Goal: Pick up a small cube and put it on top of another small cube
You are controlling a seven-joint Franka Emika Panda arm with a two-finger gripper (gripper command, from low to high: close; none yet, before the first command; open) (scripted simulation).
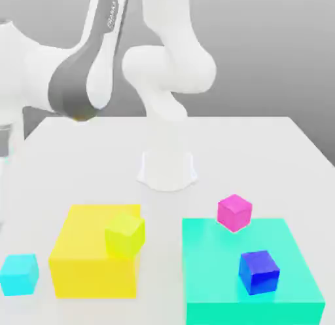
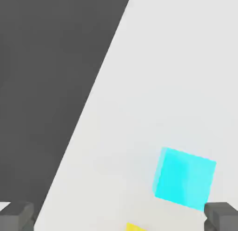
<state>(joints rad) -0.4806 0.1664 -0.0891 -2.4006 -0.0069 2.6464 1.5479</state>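
Gripper (image 2: 120, 217): spread wide
Cyan cube (image 1: 19, 275): on table (image 1: 163, 251), left
Dark blue cube (image 1: 259, 272): on turquoise-green block (image 1: 248, 268), right, was near

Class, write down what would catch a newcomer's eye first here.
The big yellow block and big turquoise-green block dominate the exterior view's foreground. Next, the small cyan cube glows at that view's far left, beside the yellow block.
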